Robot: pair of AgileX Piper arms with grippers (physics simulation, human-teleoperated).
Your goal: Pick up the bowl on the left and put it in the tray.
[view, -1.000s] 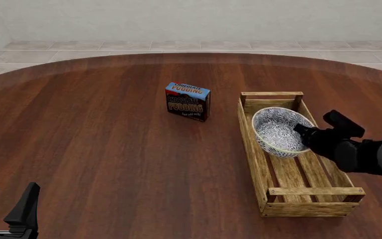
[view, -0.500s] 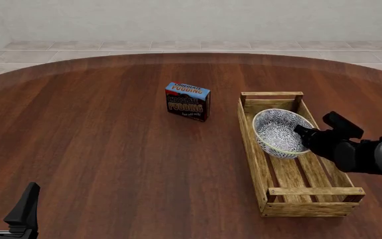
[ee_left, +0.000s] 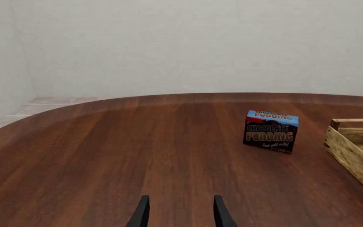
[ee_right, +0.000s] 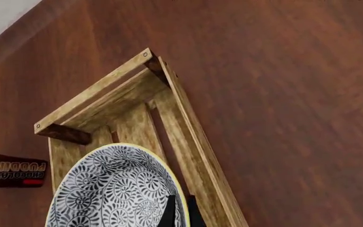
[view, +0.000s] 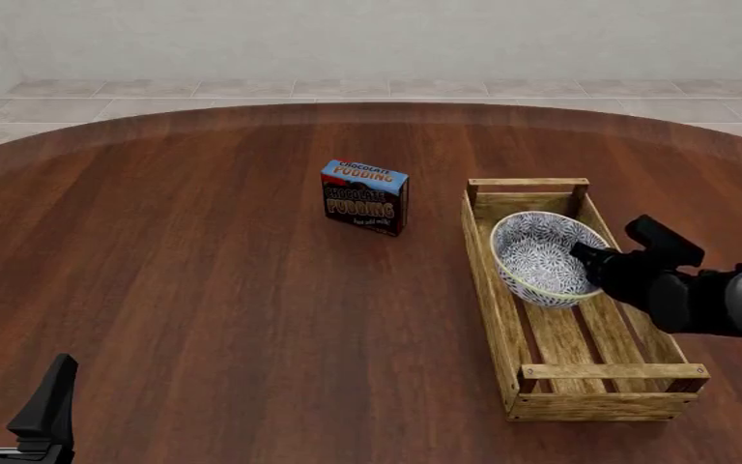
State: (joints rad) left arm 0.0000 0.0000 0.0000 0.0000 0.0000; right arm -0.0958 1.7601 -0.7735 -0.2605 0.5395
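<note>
We saw the round blue-and-white patterned ceramic bowl point(view: 541, 257) tilted inside the far half of the long light-wood slatted tray point(view: 555, 389), which lay on the right side of the dark brown wooden table point(view: 216, 290). Our right gripper point(view: 586, 255) was clamped on the bowl's cream rim on its right side; in the right wrist view its fingers point(ee_right: 169, 213) pinched that rim, one inside and one outside. Whether the bowl touched the slats, we could not tell. Our left gripper point(view: 11, 387) hung at the near left edge, its jaws spread apart and holding nothing. A small blue and dark chocolate pudding box point(view: 364, 197) stood upright left of the tray, apart from it.
</note>
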